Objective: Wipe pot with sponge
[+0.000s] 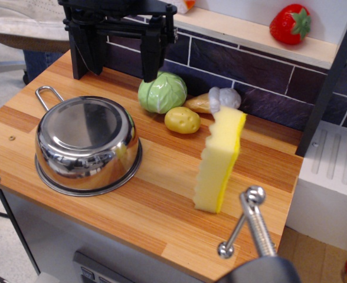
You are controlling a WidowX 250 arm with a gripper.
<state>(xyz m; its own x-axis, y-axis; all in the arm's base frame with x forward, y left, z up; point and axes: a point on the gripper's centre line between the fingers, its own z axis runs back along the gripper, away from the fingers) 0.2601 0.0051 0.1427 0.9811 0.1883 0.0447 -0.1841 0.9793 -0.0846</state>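
Fingers (119, 47): upper left of frame, spread apart, gripping nothing.
Sponge (219, 159): we see it on edge, lower right of them, long axis near vertical.
Pot (88, 144): upside down, directly below them.

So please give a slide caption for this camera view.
Open end effector above upside-down pot; sponge stands on edge nearby.

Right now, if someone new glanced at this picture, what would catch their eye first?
Probably the shiny pot, sitting upside down at the left of the wooden counter, its base reflecting the room. Next, the yellow sponge standing on end to its right, apart from the pot. The black gripper hangs over the pot, in front of a green cabbage and a small potato.
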